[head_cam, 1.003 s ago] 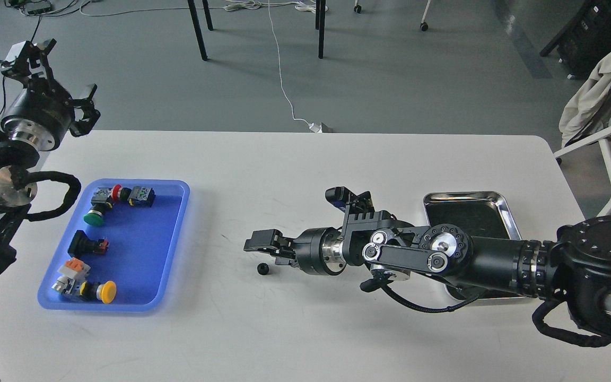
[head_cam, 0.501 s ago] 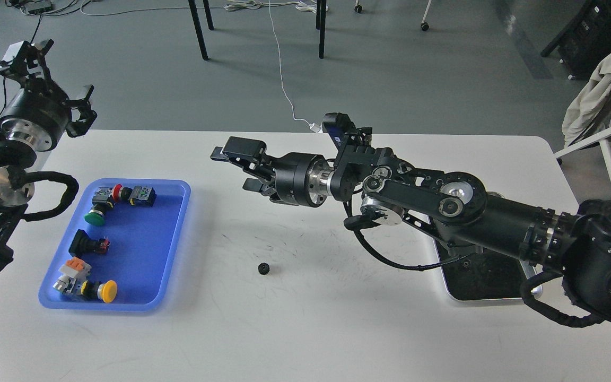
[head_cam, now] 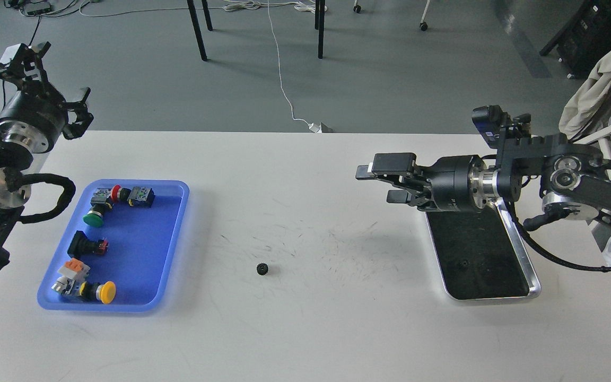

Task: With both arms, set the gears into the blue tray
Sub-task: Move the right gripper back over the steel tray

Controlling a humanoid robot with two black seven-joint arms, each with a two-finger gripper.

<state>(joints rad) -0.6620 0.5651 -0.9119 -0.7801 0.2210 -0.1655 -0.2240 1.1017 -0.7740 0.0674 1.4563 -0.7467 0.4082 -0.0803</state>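
- Head view: my right gripper (head_cam: 385, 184) hangs above the table (head_cam: 305, 329) at the far-left corner of the silver tray (head_cam: 523, 254), fingers pointing left, spread apart with nothing between them.
- Behind it, my right arm (head_cam: 576, 180) runs off the right edge of the view, crossing the far end of the silver tray.
- A tiny dark speck lies on the silver tray's black floor; I cannot tell whether it is a gear.
- One gear (head_cam: 262, 269) lies alone on the bare white tabletop, well left of my right gripper, between the two trays and nearer the blue one.
- Blue tray (head_cam: 178, 233) sits at the left of the table, holding several push-button switches (head_cam: 98, 291) with red, green and yellow caps; I see no gear in it.
- My left gripper (head_cam: 45, 79) is raised beyond the table's far-left corner, well apart from the blue tray; it is empty and its fingers look parted.
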